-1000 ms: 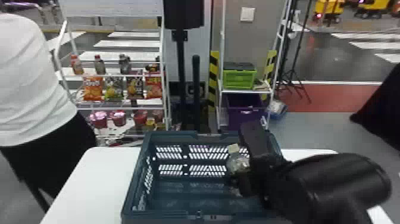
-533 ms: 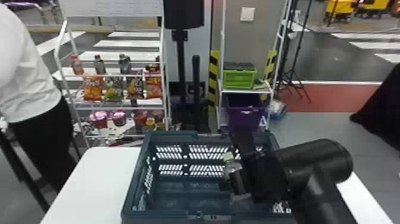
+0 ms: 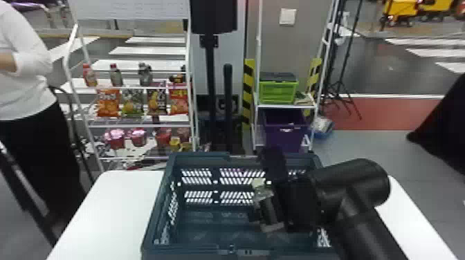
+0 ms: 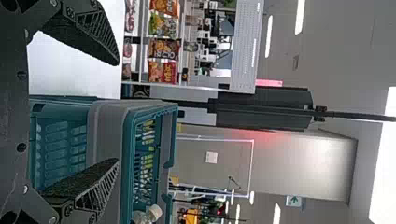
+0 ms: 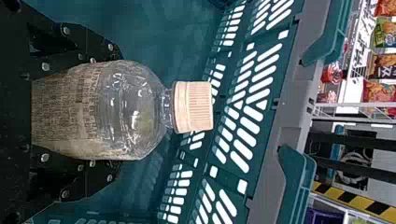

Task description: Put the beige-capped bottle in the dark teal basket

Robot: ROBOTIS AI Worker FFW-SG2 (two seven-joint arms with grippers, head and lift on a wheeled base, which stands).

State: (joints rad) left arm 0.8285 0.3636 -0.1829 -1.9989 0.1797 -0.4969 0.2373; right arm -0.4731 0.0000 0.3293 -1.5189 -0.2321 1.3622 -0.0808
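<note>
In the head view, the right gripper point(image 3: 271, 209) is over the right half of the dark teal basket point(image 3: 155, 211), shut on the clear bottle point(image 3: 264, 197). The bottle stands roughly upright, leaning slightly, with its beige cap point(image 3: 257, 183) up, inside the basket's outline. The right wrist view has the bottle point(image 5: 133, 112) between the fingers of the right gripper point(image 5: 105, 109), its cap point(image 5: 193, 107) free and basket walls around it. Whether its base touches the basket floor is hidden. My left gripper point(image 4: 116, 111) stands open and empty outside the basket point(image 4: 173, 135).
The basket stands on a white table point(image 3: 103, 214). Behind it are a rack of snacks and drinks point(image 3: 138, 86), a black pole point(image 3: 210, 86), and a shelf with a green crate point(image 3: 278, 91) and a purple bin point(image 3: 285, 133).
The right arm has swung left in the head view, and the gripper has carried the bottle slightly left and lower within the basket's outline. The bottle has stayed in its hold.
</note>
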